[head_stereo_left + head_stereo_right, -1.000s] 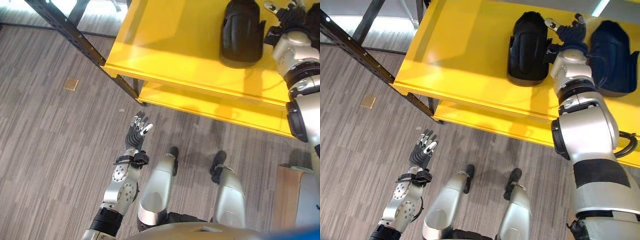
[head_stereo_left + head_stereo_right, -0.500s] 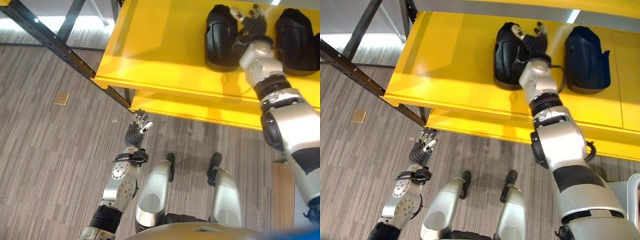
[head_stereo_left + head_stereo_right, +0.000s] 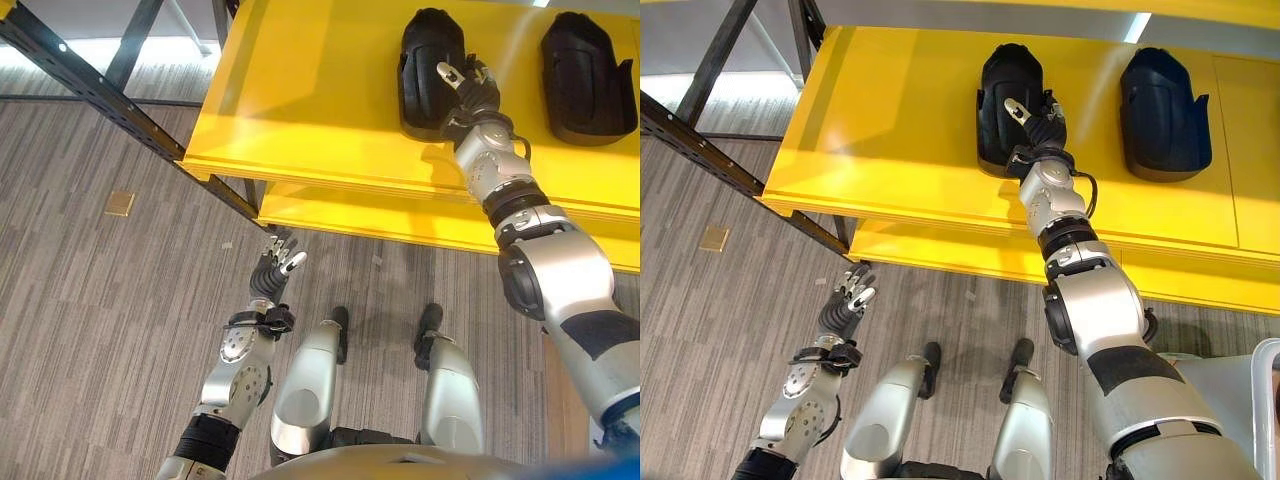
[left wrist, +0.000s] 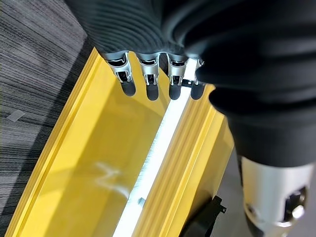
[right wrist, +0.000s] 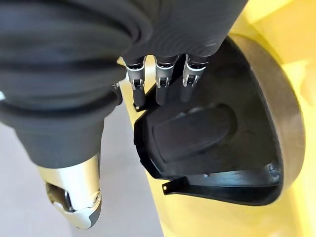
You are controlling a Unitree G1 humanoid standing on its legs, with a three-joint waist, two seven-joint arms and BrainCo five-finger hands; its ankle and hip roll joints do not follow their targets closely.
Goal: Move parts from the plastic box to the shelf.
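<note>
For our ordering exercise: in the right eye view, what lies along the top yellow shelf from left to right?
Bare yellow shelf → left black part with the right hand at its right side → right black part.

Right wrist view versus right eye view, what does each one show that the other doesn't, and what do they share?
The right wrist view alone shows, from close up, the hollow inside of the nearer black part, with the straight fingers of the right hand at its rim.

The right eye view alone shows the second black part further along the yellow shelf, the lower shelf, the grey floor and the left hand, open and low over the floor.

Both show the right hand, the nearer black part and the yellow shelf.
</note>
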